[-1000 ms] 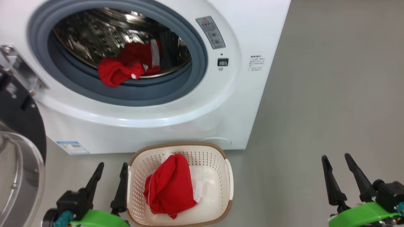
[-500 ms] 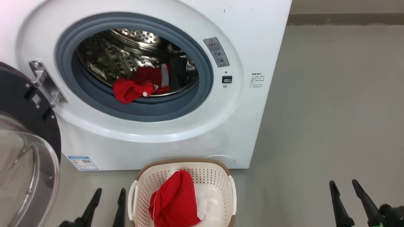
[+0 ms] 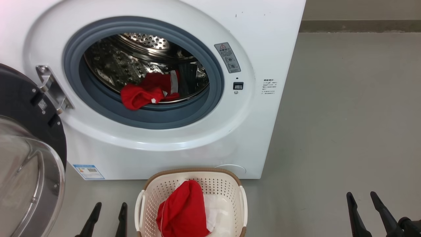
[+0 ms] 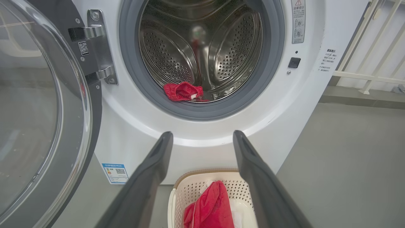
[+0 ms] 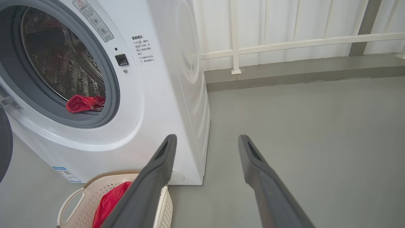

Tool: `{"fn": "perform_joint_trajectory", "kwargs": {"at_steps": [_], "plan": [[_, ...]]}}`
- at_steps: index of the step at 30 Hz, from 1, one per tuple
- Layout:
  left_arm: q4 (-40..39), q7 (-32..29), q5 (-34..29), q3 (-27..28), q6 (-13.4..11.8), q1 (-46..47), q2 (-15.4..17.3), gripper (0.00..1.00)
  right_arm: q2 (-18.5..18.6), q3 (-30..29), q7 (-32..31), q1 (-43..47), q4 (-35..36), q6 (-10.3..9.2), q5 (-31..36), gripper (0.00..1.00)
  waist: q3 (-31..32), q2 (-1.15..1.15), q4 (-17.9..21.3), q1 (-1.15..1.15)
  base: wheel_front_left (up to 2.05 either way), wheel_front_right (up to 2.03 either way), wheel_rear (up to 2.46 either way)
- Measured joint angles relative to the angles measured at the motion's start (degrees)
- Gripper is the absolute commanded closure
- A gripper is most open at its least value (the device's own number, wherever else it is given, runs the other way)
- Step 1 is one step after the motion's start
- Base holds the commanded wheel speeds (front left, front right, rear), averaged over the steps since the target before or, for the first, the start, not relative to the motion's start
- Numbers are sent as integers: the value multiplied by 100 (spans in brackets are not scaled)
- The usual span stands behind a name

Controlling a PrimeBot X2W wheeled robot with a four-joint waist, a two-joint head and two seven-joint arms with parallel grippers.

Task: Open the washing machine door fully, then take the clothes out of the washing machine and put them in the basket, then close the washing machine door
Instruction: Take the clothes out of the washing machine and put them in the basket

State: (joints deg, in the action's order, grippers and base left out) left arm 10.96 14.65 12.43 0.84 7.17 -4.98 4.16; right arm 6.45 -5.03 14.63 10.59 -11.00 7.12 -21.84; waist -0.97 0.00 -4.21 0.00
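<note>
Moved: my head camera has tipped up since a second ago, so everything sits lower in its picture; nothing down there has really shifted.
Red cloth bundle (image 3: 144,93): bright red, soft, with a white patch. It lies at the front edge of the shiny steel drum full of holes (image 3: 131,62), by the grey rubber ring (image 3: 158,117).
Second red cloth (image 3: 184,214): it lies on white cloth inside the small cream plastic basket with holes and a brown rim (image 3: 194,171).
Basket spot: on the grey floor (image 3: 345,115), just in front of the big white washing machine (image 3: 164,154).
Door (image 3: 29,151): round, with a black rim and a clear glass bowl. It stands swung open at my left on a metal hinge (image 3: 52,89).
Left gripper (image 3: 111,206): fingers apart, holding nothing, just left of the basket in the head view.
Right gripper (image 3: 361,196): fingers apart, holding nothing, well off to the right over the floor.
</note>
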Motion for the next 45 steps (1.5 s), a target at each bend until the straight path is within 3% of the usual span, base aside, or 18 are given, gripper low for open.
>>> {"fn": "perform_joint_trajectory", "kwargs": {"at_steps": [15, 24, 33, 45], "plan": [[118, 0, -163, -98, 1, 302, -68, 0, -86, 9, 0, -130, 24, 0, 0, 0, -307, 0, 34, 0, 0, 0, 0], [923, 0, -555, -368, 1, 1958, -118, 0, -193, 5, 1, -602, 127, 0, 0, 0, -886, 0, 71, 0, 0, 0, 0], [2427, 1, -862, -554, -8, 3991, -13, 0, -257, 2, 1, -1135, 207, 0, 0, 0, -1653, 0, 185, 0, 0, 0, 0], [4432, 7, -544, -460, -5, 6252, 2, 0, -281, 10, 1, -1689, 291, 0, 0, 0, -2571, 0, 496, 0, 0, 0, 0]]}}
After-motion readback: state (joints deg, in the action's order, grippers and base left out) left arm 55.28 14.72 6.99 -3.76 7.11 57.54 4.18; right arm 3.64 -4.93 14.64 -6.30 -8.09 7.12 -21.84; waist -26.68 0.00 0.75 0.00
